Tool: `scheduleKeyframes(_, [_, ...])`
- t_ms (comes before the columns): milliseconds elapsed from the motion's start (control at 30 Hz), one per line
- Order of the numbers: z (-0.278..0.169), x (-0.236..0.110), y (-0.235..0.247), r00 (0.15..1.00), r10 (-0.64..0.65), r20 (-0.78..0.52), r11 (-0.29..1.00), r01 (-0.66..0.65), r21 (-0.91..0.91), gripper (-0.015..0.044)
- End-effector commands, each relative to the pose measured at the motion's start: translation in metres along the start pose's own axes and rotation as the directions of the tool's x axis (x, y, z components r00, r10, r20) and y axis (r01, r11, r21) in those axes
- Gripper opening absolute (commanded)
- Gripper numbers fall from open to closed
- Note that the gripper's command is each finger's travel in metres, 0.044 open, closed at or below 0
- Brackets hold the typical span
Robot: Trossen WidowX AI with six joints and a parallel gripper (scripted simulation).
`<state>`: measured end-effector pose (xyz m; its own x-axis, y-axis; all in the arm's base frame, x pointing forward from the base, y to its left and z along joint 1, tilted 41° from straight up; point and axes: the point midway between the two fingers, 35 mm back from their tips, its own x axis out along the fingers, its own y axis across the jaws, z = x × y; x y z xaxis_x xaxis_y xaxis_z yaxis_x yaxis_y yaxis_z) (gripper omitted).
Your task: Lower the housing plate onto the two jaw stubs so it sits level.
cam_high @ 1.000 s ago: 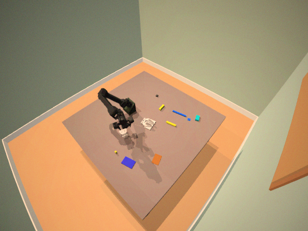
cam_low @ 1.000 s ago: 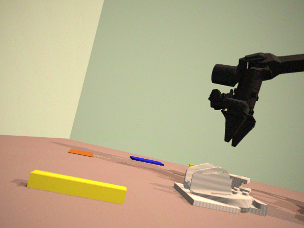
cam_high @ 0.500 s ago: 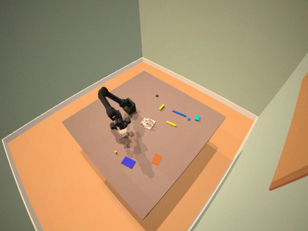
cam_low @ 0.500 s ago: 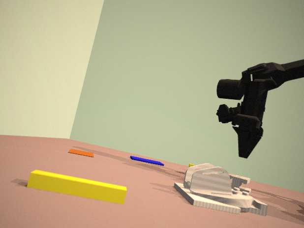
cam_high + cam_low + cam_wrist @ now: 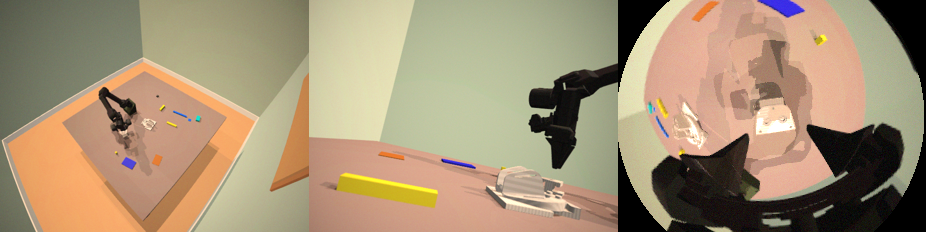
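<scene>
The housing plate (image 5: 123, 134) (image 5: 775, 120) is a small pale block with small holes and two round marks; it lies on the table under my gripper. The white jaw assembly (image 5: 149, 124) (image 5: 689, 125) stands apart from it. In the exterior view the assembly shows two upright slotted plates (image 5: 523, 185), a flat base (image 5: 529, 209) and small round stubs (image 5: 558, 197). My gripper (image 5: 557, 167) (image 5: 777, 132) is open and empty, its fingers pointing down above the housing plate, one on each side of it in the wrist view. How the jaws sit on their pins is too small to tell.
Yellow bars (image 5: 171, 124) (image 5: 386, 190) (image 5: 162, 107), a blue bar (image 5: 180, 114) and a teal block (image 5: 198, 118) lie beyond the assembly. A blue tile (image 5: 129, 163) (image 5: 458, 163), an orange tile (image 5: 157, 160) (image 5: 391, 155) and a small yellow cube (image 5: 116, 152) (image 5: 820, 39) lie on the other side.
</scene>
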<state>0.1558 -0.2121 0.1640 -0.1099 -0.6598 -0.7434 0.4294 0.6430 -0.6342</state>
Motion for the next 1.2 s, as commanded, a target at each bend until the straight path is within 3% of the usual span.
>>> scheduleKeyframes(0, [-0.001,0.002,0.002,1.0,0.004,-0.004,1.0,-0.004,-0.008,0.044])
scheduleKeyframes(1167, [-0.001,0.037,0.002,1.0,0.002,-0.004,1.0,-0.002,-0.008,0.044])
